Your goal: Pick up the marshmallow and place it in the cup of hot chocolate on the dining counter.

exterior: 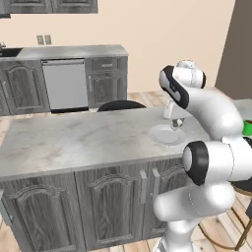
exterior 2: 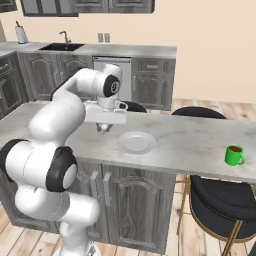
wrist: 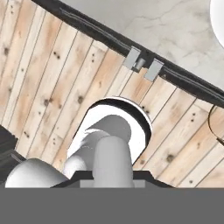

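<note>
**Arm raised over the marble counter, mug off to the side**

The white two-finger gripper [exterior 2: 103, 127] hangs above the long pale grey marble-look dining counter [exterior 2: 190, 137], just beside the round white plate [exterior 2: 136, 142] — in the left base view the gripper [exterior: 176, 124] sits over the plate's [exterior: 165, 134] far edge. A small pale spot shows between the finger tips in the right base view, but it is too small to tell whether it is the marshmallow, and how far the jaws stand apart cannot be told either.

The small bright green mug [exterior 2: 234, 155] with dark brown liquid stands near the counter's front edge, well apart from the plate and the gripper, handle turned outward. A sliver of it [exterior: 247, 127] shows past the arm in the left base view.

In the hand view the camera looks down past the counter's edge — wooden floorboards [wrist: 39, 83] below.
</note>
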